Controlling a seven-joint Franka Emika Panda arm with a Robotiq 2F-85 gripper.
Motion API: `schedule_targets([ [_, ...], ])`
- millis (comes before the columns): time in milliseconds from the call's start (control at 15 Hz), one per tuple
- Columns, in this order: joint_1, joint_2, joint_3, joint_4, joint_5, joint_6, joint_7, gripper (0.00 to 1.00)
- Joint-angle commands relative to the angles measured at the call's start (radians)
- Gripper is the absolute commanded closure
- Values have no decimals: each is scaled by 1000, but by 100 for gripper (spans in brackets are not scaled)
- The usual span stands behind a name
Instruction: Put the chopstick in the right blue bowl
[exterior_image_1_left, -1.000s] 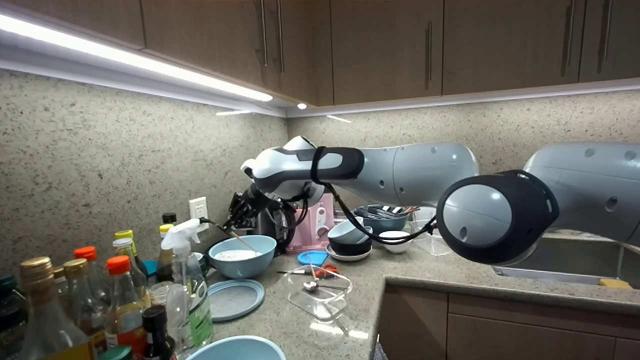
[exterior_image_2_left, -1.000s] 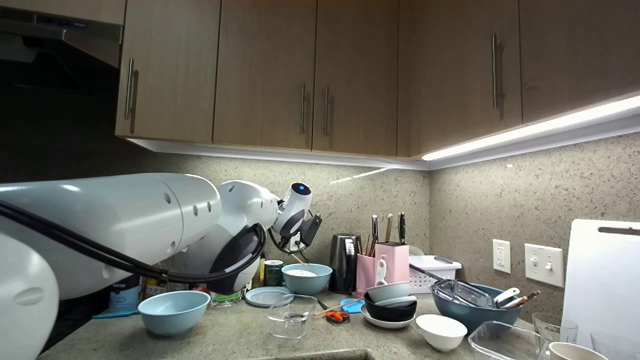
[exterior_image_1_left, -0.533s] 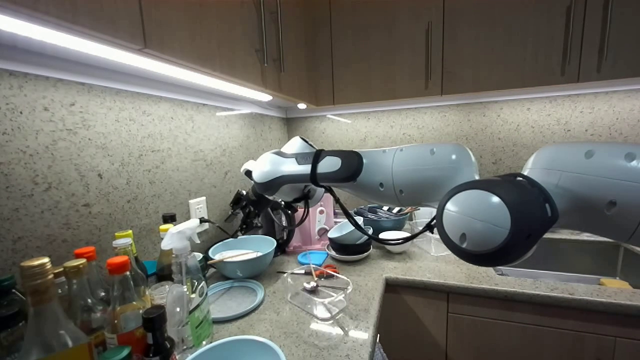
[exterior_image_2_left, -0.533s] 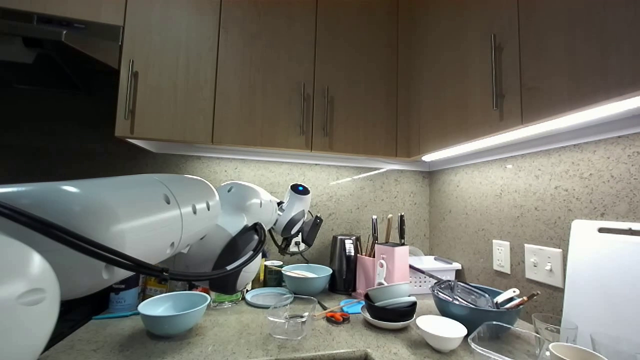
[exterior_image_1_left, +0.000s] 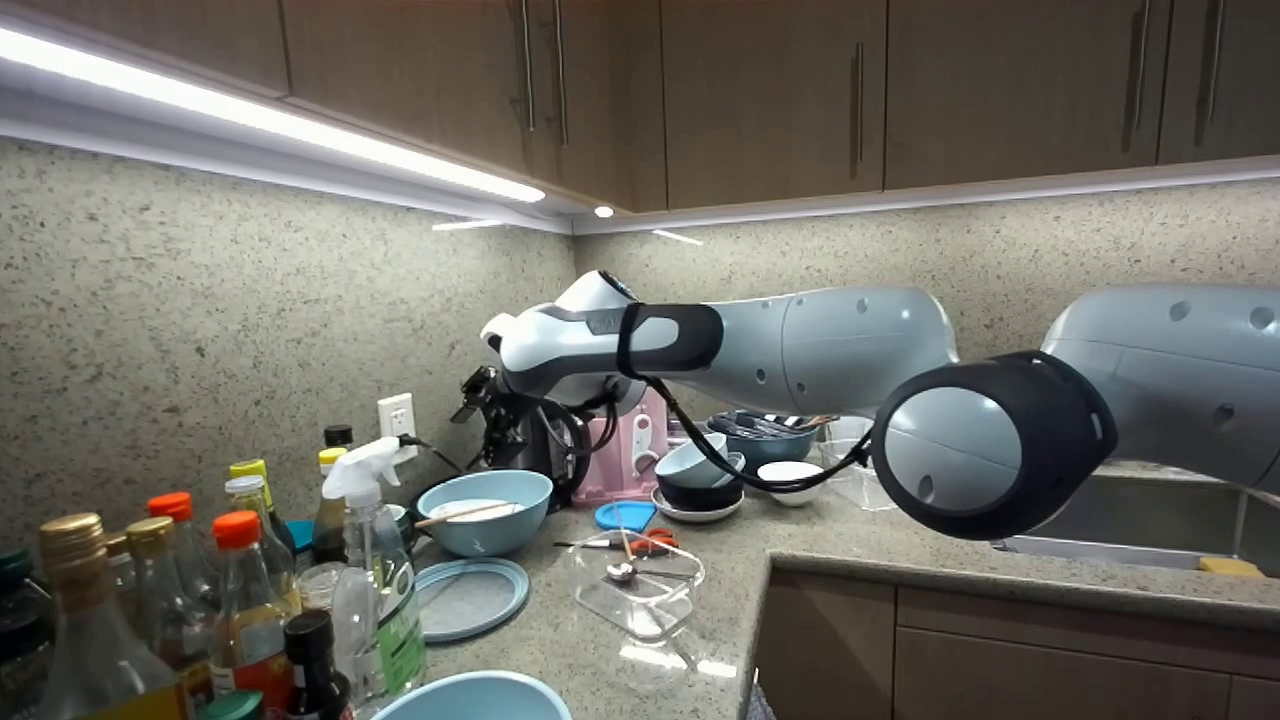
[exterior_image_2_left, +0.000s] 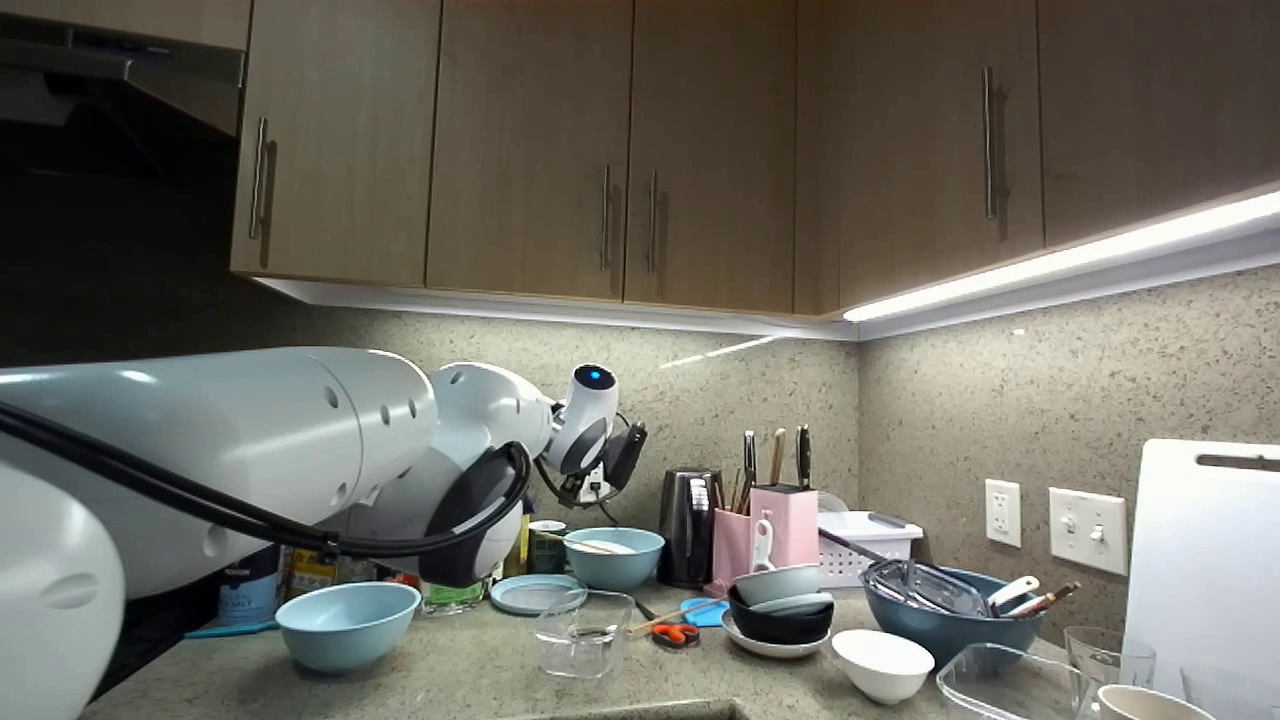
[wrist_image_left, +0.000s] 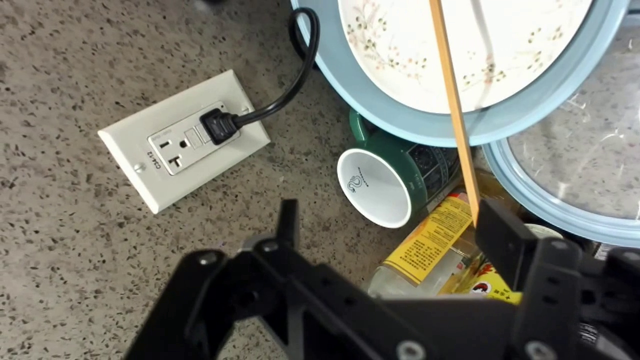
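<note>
wrist view catches the claw (wrist_image_left: 386, 212) with its jaws parted wide, the speckled wall (wrist_image_left: 60, 260) and a green mug (wrist_image_left: 406, 165) showing through the gap. the chopstick (wrist_image_left: 454, 100) lies over the rim of the right blue bowl (wrist_image_left: 400, 119), one stretch of it inside, over a white dish (wrist_image_left: 469, 60) with flower sprigs, the rest poking out past the edge. its outer end meets the outline of one jaw there, yet in an exterior view i see the claw hanging higher than the bowl and apart from the chopstick. whether the inner end touches the dish i can't tell. in both exterior views that bowl stands on the desk (exterior_image_2_left: 460, 680) just beside the black kettle (exterior_image_2_left: 688, 527), with a flat light-blue plate (exterior_image_2_left: 535, 594) near it. the arm (exterior_image_1_left: 850, 335) stretches out above the desk, and a black plug (wrist_image_left: 218, 126) sits in the wall outlet (wrist_image_left: 182, 150), its cord (wrist_image_left: 255, 116) curling by the bowl. toward the front edge a clear container (exterior_image_2_left: 580, 650), orange-handled scissors (exterior_image_2_left: 668, 632) and a tiny bright-blue dish (exterior_image_2_left: 706, 612) lie close together; a second light-blue bowl (exterior_image_2_left: 348, 640) stands well apart from the one by the kettle. a pink knife block (exterior_image_2_left: 785, 530) stands on the kettle's other side, and before it come a black bowl (exterior_image_2_left: 782, 627) on a white plate (exterior_image_2_left: 772, 648) and a white bowl (exterior_image_2_left: 882, 665). in an exterior view a spray bottle (exterior_image_1_left: 365, 475) stands upright beside a crowd of bottles (exterior_image_1_left: 245, 585), a few with red or yellow caps.
</note>
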Motion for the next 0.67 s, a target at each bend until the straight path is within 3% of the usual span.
schedule_targets([
  [0, 2, -7, -12, -9, 11, 3, 1, 10],
  [400, 2, -7, -12, -9, 11, 4, 1, 10],
  [467, 7, -1, -69, -8, -25, 15, 72, 2],
  [600, 9, -1, -164, -16, -76, 8, 208, 0],
])
